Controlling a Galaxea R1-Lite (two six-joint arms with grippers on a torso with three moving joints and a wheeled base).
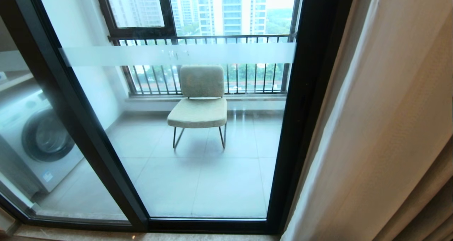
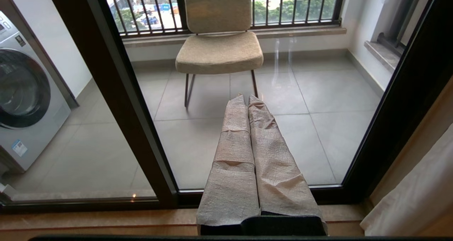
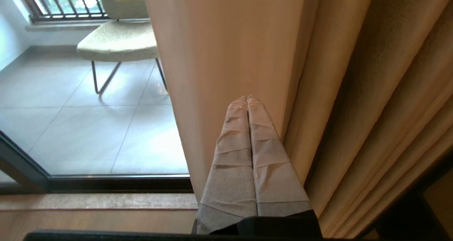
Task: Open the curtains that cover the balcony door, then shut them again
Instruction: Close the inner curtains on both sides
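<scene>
The balcony door (image 1: 198,135) is clear glass in a black frame with a frosted band across it, and stands uncovered. The curtains (image 1: 382,120) hang gathered at the right, beige cloth with a pale sheer edge; they fill most of the right wrist view as curtains (image 3: 318,74). My right gripper (image 3: 247,98), its fingers wrapped in pale cloth, is shut with nothing between them and points at a beige fold. My left gripper (image 2: 246,96), wrapped the same way, is shut and empty, pointing at the glass (image 2: 300,103). Neither arm shows in the head view.
Behind the glass a beige chair (image 1: 200,103) stands on grey tiles before a barred railing (image 1: 208,39). A washing machine (image 1: 39,138) sits at the left behind a second glass panel. A stone sill (image 2: 88,216) runs along the door's base.
</scene>
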